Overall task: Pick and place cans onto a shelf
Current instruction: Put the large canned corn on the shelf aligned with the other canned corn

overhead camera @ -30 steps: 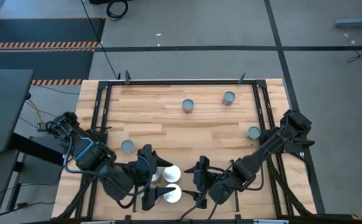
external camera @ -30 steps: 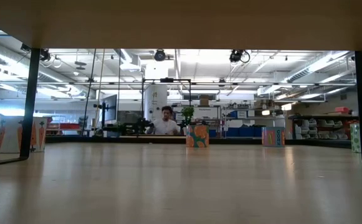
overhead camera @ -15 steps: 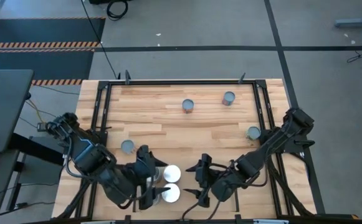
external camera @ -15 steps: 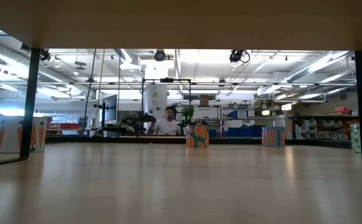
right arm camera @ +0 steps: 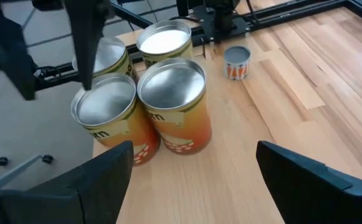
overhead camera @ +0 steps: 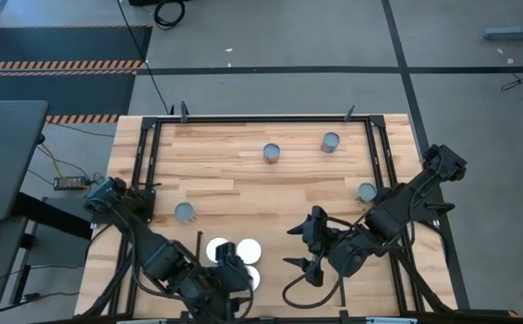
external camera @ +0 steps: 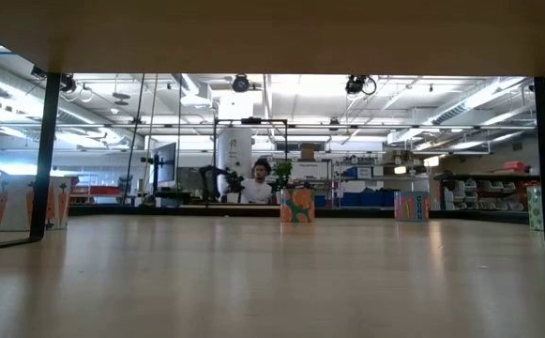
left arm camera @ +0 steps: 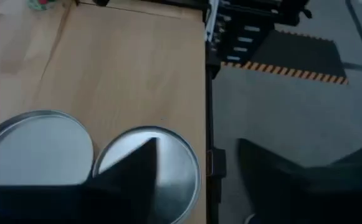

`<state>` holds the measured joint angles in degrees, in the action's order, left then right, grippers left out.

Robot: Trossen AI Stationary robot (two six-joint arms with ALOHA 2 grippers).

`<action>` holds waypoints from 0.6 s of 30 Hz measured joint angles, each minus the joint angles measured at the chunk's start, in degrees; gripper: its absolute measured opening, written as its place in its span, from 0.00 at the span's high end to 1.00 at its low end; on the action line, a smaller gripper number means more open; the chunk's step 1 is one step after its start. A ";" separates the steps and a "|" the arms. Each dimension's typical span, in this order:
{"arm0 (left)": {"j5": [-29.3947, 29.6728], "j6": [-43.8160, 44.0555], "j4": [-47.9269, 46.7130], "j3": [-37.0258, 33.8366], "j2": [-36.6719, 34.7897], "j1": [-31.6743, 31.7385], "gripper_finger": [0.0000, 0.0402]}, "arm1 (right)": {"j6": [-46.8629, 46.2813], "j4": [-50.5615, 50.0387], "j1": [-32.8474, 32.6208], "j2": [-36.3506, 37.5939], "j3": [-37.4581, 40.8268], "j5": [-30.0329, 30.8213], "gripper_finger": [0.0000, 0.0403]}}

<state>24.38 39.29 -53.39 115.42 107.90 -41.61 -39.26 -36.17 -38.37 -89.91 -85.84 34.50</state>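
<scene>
Left hand (overhead camera: 234,274) at near counter (overhead camera: 243,171) edge, over cluster of white-topped cans (overhead camera: 248,250); one finger (left arm camera: 134,168) across can top, grip cannot tell. Right hand (overhead camera: 308,245) released, fingers spread, just beside cluster. Grey-topped cans (overhead camera: 272,152) scattered farther off, open wood between

Even, bright overhead lighting; soft short shadows on the table (overhead camera: 243,171). Low view: ceiling strip lights (external camera: 483,94) glare, foreground dim under a dark overhang. Can tops (right arm camera: 171,79) show bright reflections. Left wrist view blurred, its end effector (left arm camera: 193,180) out of focus.
</scene>
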 joint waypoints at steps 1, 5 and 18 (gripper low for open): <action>0.25 0.75 0.01 0.00 -0.01 0.19 0.56 | -0.03 -0.23 -0.03 0.15 0.00 0.01 0.14; 0.85 2.36 -1.17 0.00 -0.02 1.07 0.90 | -0.13 -0.58 -0.24 0.09 0.00 -0.04 0.14; -0.66 2.14 -5.24 0.04 2.67 1.19 0.99 | -0.88 -1.29 -1.27 -0.02 0.05 -0.04 0.14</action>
<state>23.72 41.43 -58.62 115.46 110.56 -40.42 -40.14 -37.46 -39.64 -89.93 -85.79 34.46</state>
